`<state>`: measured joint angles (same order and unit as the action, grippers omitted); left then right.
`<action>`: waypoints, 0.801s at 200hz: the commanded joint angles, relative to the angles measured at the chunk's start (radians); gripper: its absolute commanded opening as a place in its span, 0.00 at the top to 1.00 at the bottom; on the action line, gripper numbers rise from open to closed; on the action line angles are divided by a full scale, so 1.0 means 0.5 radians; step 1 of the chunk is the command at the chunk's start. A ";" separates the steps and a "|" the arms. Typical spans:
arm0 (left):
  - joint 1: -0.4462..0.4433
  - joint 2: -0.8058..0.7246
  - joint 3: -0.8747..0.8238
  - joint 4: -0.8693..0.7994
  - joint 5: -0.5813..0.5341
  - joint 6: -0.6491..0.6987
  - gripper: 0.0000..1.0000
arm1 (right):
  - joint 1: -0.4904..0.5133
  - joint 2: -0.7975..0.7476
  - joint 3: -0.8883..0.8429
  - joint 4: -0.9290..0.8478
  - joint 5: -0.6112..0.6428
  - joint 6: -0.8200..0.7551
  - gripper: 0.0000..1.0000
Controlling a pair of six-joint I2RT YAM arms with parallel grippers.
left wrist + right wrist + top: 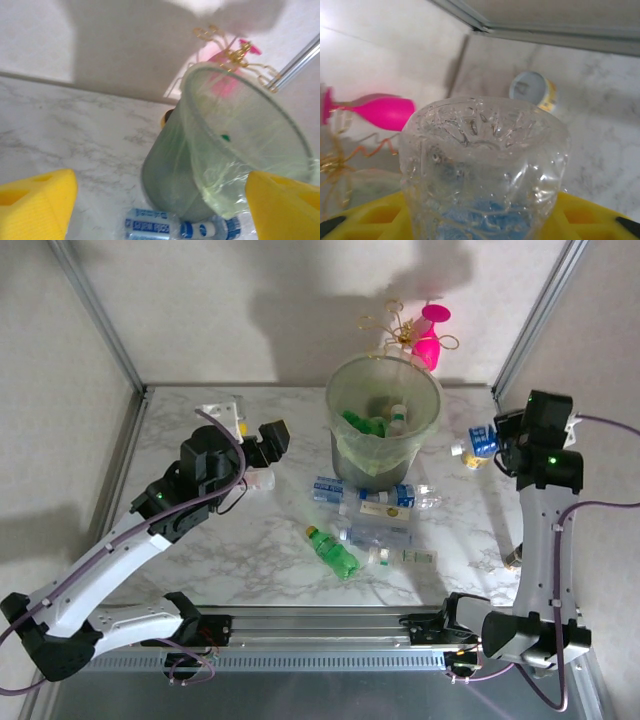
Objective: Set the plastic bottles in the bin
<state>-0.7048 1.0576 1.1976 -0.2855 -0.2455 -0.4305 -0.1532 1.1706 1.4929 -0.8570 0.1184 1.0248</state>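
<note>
The right end effector is closed narrowly on a blue-labelled bottle, which is held above the right side of the worktop, toward its back right corner. In the right wrist view the bottle's dimpled base is turned to the camera, and its wall is seen pinched between the yellow pads. The long axis is laid roughly across the worktop, with the capped end pointed at the bin. The bin is found just to the left of the bottle, at the middle of the back edge. A short carry leftward over the rim is judged to be what the coming move requires, and the right arm is far better placed for it. The left end effector is held wide, with nothing between its pads, to the left of the bin. More bottles are seen lying in front of the bin, a green bottle among them.
</note>
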 commanded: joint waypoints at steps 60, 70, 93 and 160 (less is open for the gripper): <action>0.015 -0.107 0.018 0.312 0.175 0.012 0.13 | 0.350 0.628 0.830 0.307 -0.895 -0.530 0.54; 0.017 -0.105 -0.005 0.345 0.175 -0.006 0.13 | 0.430 0.735 0.907 0.285 -0.937 -0.540 0.54; 0.017 -0.046 0.030 0.363 0.207 -0.028 0.13 | 0.589 0.932 1.014 0.268 -0.990 -0.473 0.56; 0.017 -0.146 -0.037 0.338 0.157 -0.047 0.14 | 0.838 1.185 0.999 0.263 -0.638 -0.324 0.56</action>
<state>-0.7048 1.0271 1.2045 -0.1310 -0.1677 -0.4351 0.2432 1.7363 1.9644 -0.7189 -0.2882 0.8459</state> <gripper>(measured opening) 0.863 0.441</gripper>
